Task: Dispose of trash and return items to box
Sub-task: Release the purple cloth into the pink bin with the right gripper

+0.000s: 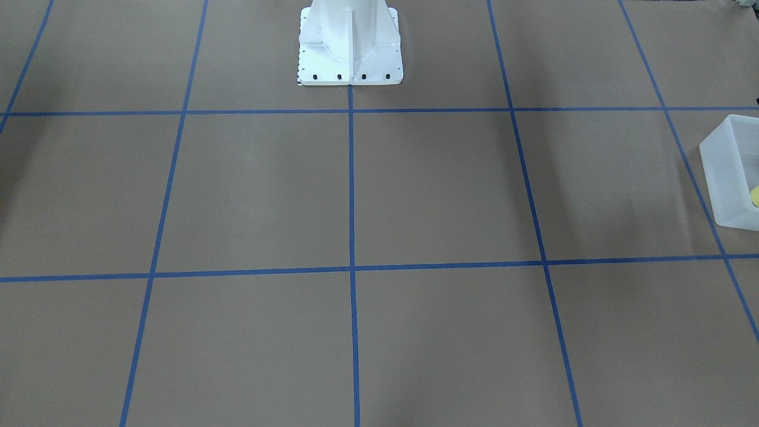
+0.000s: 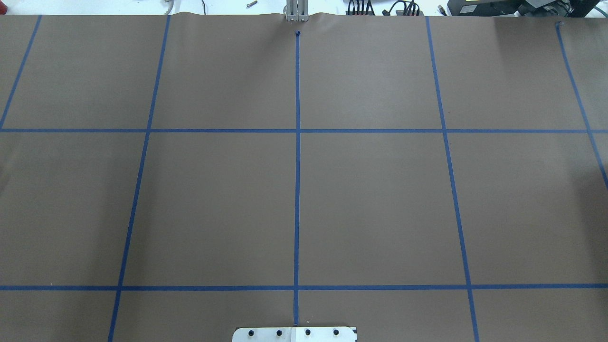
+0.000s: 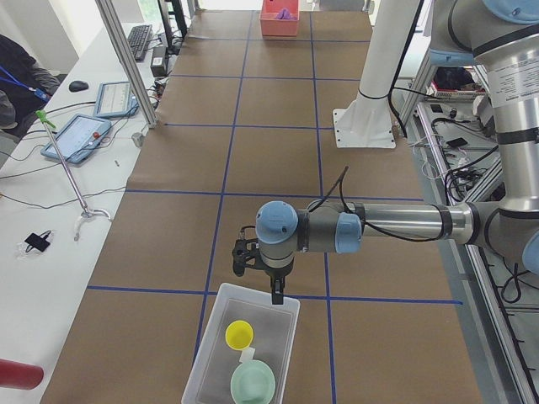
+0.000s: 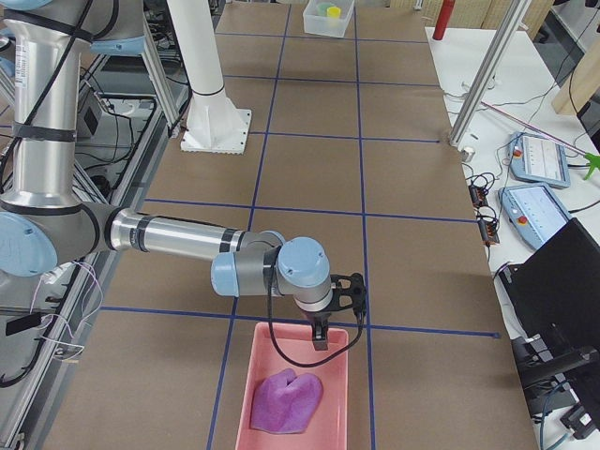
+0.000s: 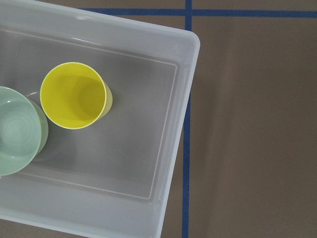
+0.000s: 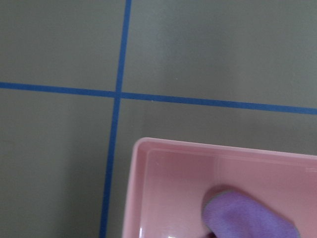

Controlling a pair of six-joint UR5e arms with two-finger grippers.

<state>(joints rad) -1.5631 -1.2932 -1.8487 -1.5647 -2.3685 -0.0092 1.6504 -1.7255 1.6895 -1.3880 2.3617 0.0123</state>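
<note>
left claw (image 3: pixel 276 295) above box (image 5: pixel 192 64); cup (image 5: pixel 74 95), bowl (image 5: pixel 17 131) inside

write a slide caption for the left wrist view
Yellow cup and mint-green bowl sit side by side inside the frosted bin.

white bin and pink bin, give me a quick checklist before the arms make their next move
1. Yellow cup upright inside the white bin: ok.
2. Mint-green bowl in the same bin, beside the cup: ok.
3. Purple crumpled piece inside the pink bin: ok.
4. Left gripper over the white bin, open or shut: cannot tell.
5. Right gripper over the pink bin, open or shut: cannot tell.
</note>
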